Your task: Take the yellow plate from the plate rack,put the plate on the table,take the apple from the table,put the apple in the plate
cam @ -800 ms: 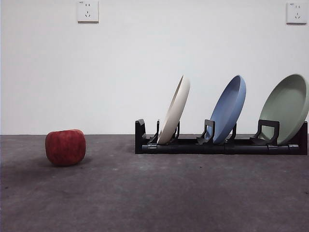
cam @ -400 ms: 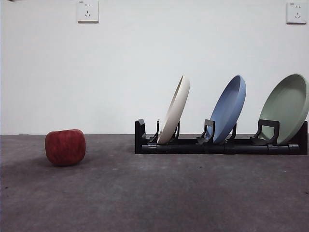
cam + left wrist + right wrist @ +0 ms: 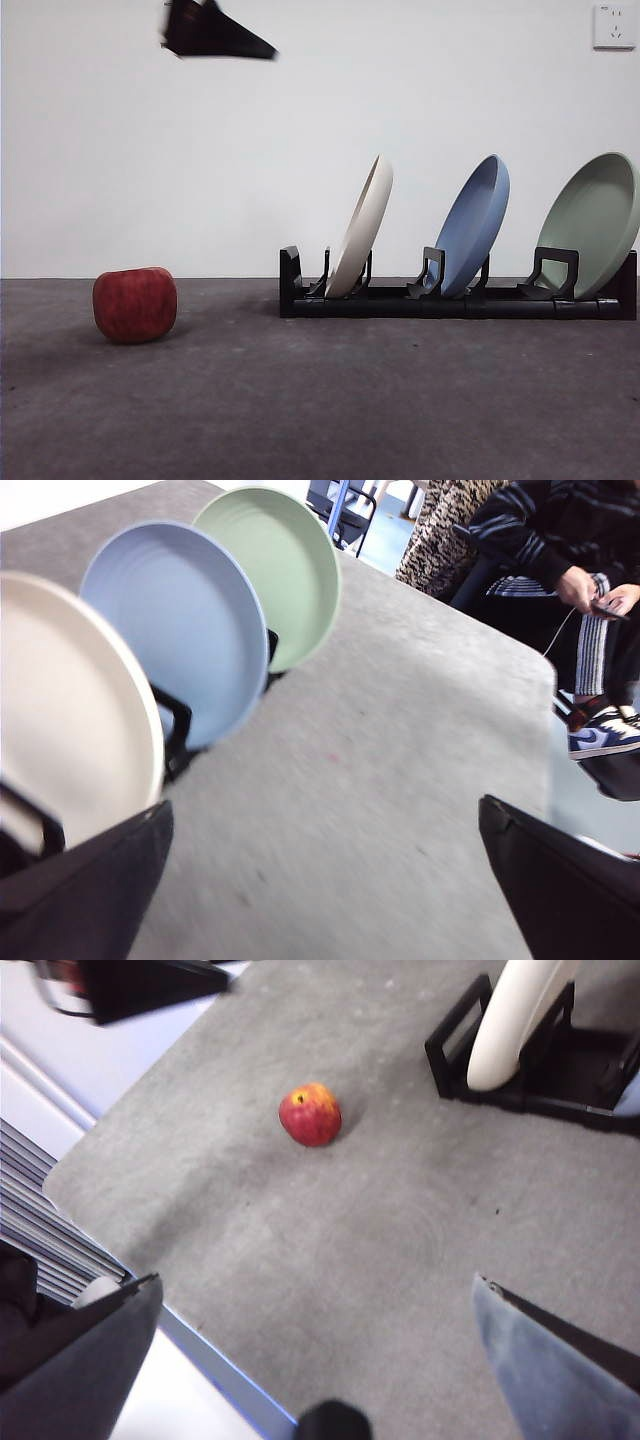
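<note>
Left gripper (image 3: 320, 880) hovering above the table (image 3: 330, 400), jaws spread and empty, near the yellow plate (image 3: 362, 228).

The plate is standing on edge, leaning in the end slot of the plate rack (image 3: 455, 300), nearer this arm; pale cream, matte. Right gripper (image 3: 310, 1360) is waiting, parted, the apple (image 3: 135, 304) lying well apart.

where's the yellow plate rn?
Front view: the yellow plate stands tilted in the plate rack's leftmost slot, beside the blue plate, right of the apple.
</note>
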Available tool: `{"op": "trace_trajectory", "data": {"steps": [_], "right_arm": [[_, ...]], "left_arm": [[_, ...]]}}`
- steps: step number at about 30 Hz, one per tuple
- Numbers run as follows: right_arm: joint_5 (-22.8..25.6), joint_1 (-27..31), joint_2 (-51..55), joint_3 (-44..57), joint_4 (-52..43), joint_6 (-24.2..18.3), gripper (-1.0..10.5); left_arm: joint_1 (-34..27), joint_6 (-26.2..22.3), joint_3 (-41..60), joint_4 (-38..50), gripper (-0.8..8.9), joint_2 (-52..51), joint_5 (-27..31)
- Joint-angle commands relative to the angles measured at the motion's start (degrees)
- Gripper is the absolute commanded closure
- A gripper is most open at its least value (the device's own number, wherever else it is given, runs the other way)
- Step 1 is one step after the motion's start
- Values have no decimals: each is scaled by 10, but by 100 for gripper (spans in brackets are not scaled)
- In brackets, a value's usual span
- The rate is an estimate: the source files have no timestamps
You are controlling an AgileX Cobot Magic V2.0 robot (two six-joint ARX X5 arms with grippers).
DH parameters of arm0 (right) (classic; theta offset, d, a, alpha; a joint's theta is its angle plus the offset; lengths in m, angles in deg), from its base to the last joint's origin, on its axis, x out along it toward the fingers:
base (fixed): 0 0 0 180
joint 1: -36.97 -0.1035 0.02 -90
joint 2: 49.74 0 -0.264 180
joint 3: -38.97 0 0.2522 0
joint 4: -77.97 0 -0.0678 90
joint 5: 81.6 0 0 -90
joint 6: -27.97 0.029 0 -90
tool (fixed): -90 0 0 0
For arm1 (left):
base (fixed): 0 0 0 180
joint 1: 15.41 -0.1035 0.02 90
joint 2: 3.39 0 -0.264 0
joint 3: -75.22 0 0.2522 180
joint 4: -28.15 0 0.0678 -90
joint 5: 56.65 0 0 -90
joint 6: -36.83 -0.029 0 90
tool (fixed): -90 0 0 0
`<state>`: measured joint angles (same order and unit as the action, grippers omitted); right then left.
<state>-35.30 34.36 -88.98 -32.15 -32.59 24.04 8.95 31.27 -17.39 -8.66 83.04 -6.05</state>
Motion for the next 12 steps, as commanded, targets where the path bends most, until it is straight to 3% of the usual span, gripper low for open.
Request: {"op": "trace_trajectory", "data": {"steps": [1,6,12], "right_arm": [[-5,-1,-16,-20,-3,-6,403],[-5,-1,-44,-41,0,-6,406],[-32,-1,-70,-42,3,-6,406]], "left_arm": [[8,-12,-29,22,241,54,11],[14,-22,-78,57,243,136,48],[23,-24,-114,160,243,235,98]]}}
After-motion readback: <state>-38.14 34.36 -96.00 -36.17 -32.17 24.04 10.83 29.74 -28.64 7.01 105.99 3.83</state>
